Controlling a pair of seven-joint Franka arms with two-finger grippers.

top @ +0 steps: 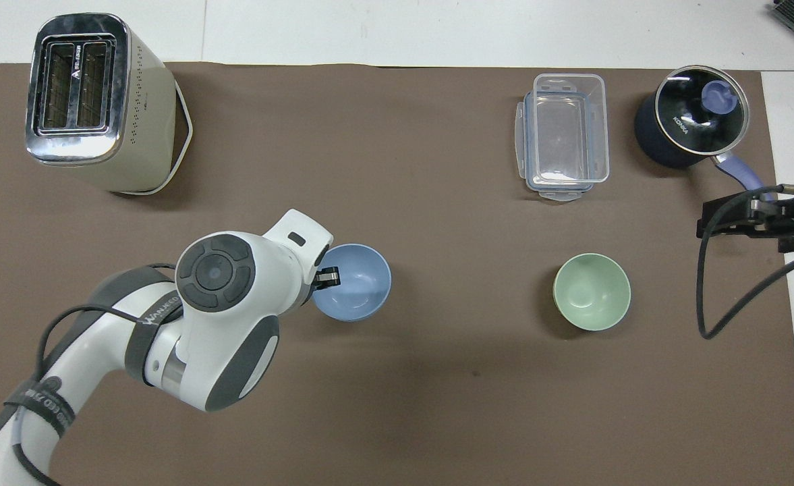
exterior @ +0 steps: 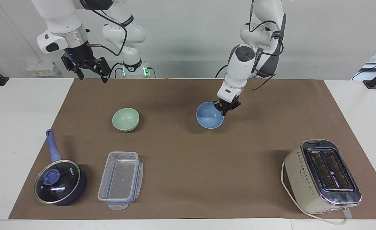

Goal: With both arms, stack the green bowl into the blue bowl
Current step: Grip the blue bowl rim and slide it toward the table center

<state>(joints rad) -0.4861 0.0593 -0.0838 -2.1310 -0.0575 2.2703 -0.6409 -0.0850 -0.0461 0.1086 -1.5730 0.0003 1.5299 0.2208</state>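
My left gripper (exterior: pixel 225 110) is shut on the rim of the blue bowl (exterior: pixel 209 116) and holds it low over the middle of the brown mat; the bowl also shows in the overhead view (top: pixel 356 283), with the gripper (top: pixel 327 277) at its rim. The green bowl (exterior: pixel 126 119) sits upright on the mat toward the right arm's end, also in the overhead view (top: pixel 592 291). My right gripper (exterior: pixel 90 68) is open, raised over the mat's right edge; it shows in the overhead view (top: pixel 751 216) beside the saucepan's handle.
A cream toaster (exterior: pixel 322 176) stands at the left arm's end, far from the robots. A clear plastic container (exterior: pixel 120 180) and a dark blue lidded saucepan (exterior: pixel 60 183) stand farther from the robots than the green bowl. The brown mat (exterior: pixel 188 159) covers the table.
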